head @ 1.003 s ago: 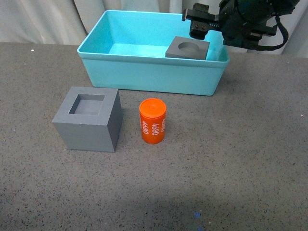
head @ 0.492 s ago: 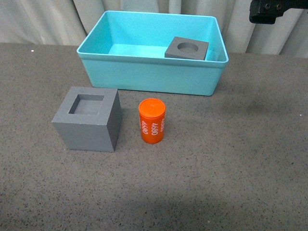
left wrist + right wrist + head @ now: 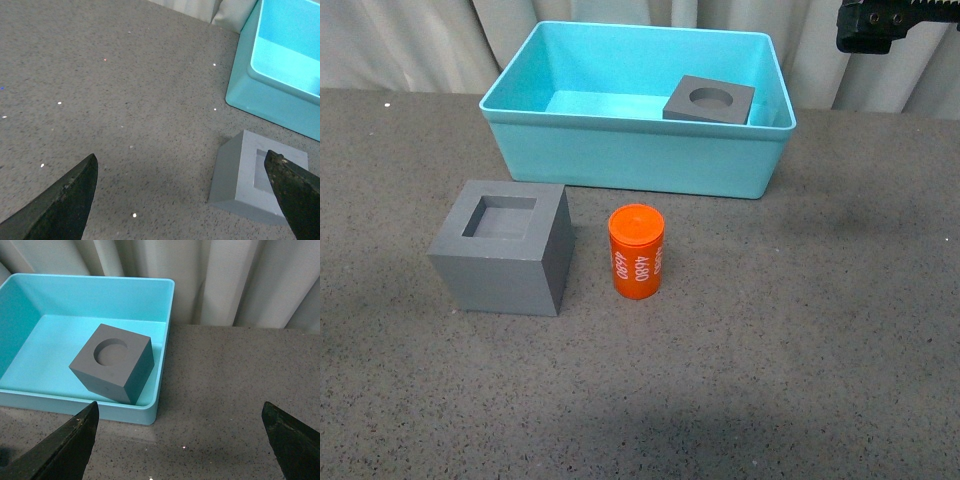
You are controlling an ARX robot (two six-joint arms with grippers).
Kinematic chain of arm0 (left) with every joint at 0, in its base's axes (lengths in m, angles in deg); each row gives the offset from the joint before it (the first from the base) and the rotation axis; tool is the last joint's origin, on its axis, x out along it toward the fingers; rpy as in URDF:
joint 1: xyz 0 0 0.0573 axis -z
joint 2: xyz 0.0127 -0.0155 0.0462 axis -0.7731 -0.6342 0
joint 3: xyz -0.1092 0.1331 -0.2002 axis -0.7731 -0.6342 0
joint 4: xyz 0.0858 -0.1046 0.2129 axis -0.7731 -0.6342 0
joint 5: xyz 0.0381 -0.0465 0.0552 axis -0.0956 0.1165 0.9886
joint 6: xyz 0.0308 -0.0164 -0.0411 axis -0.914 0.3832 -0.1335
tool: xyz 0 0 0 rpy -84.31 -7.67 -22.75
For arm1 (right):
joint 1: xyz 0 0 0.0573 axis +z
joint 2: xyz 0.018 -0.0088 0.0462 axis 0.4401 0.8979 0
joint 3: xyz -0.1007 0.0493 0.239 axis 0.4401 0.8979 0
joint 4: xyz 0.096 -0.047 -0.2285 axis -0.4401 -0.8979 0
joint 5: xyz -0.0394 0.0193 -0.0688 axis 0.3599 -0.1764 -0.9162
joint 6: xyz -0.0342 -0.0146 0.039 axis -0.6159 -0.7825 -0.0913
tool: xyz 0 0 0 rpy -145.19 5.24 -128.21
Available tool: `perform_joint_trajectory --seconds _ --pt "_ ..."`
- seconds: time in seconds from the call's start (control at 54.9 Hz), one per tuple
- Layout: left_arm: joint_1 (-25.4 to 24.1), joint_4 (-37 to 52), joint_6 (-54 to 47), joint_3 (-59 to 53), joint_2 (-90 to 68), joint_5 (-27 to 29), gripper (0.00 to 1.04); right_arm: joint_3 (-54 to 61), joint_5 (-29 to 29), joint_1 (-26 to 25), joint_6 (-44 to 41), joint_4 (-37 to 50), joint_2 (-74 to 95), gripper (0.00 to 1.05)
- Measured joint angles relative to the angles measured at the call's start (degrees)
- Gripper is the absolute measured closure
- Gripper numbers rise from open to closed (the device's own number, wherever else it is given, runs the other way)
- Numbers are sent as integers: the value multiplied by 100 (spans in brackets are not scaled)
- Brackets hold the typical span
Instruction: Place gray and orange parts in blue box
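Gaping wide: L end effector (image 3: 180,156), R end effector (image 3: 180,405); round-recess cube (image 3: 112,369) near blue box's (image 3: 75,407) right rim.

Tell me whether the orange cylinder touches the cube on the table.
Apart. The front view shows a strip of bare table between the cylinder and the cube.

You have one blue box (image 3: 630,160) at the far side of the table (image 3: 820,350). You have two gray foam cubes: the round-recess cube (image 3: 710,101) lies inside that box toward its right end, and the square-recess cube (image 3: 502,246) stands on the table at the near left. You have one orange cylinder (image 3: 637,251), printed "4680", just right of the square-recess cube. Of the three parts, one is in the box and two are outside it.
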Motion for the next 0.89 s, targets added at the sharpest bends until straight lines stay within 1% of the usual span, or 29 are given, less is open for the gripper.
perform_joint_trajectory --seconds 0.091,0.255,0.438,0.729,0.893 --pt "-79 96 -55 520 -876 -374 7 0 -13 -2 0 0 0 10" --pt "-83 116 -299 1091 -1738 -540 7 0 4 4 -2 0 0 10" --pt "74 70 -328 1379 -2245 -811 7 0 0 7 -2 0 0 10" --pt "424 -92 -841 1655 -2914 -1248 7 0 0 7 -2 0 0 10" --pt "514 -247 -1117 1810 -3235 -1259 7 0 0 7 -2 0 0 10"
